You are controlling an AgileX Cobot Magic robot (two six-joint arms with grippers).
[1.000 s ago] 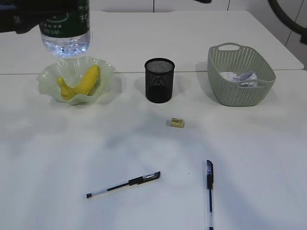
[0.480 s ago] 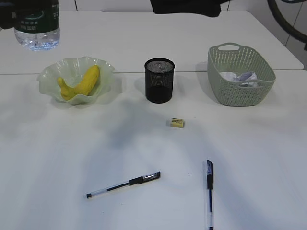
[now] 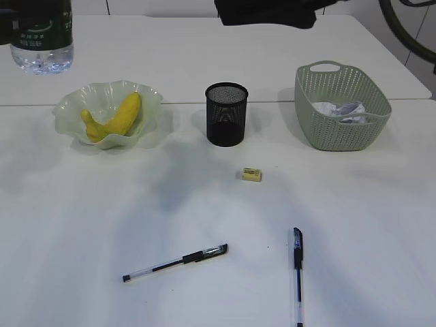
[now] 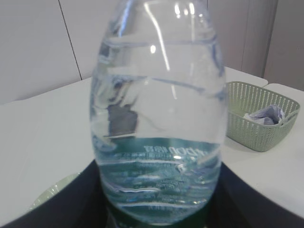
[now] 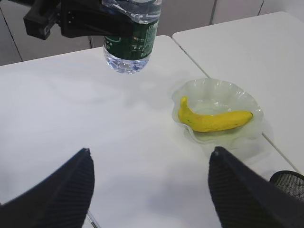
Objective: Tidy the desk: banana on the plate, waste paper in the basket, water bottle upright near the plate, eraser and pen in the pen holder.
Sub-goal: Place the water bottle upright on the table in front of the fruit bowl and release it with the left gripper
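The water bottle (image 3: 41, 37) hangs bottom down above the desk (image 3: 218, 211), behind and left of the plate (image 3: 146, 95). My left gripper (image 4: 157, 194) is shut on the water bottle (image 4: 159, 118) around its green label. The banana (image 3: 116, 117) lies in the plate. Waste paper (image 3: 338, 110) sits in the basket (image 3: 340, 133). The yellow eraser (image 3: 251, 175) lies in front of the black pen holder (image 3: 226, 114). Two pens (image 3: 176, 262) (image 3: 297, 272) lie near the front edge. My right gripper (image 5: 150, 151) is open and empty above bare desk, right of the plate (image 5: 237, 92).
A seam (image 3: 272, 102) crosses the desk behind the pen holder. The right arm's dark body (image 3: 266, 12) shows at the top edge of the exterior view. The pen holder's rim (image 5: 287, 183) shows at the right wrist view's lower right corner.
The left gripper has carried the bottle leftward, from above the plate to behind and left of it. The right arm's dark body has come into view at the top.
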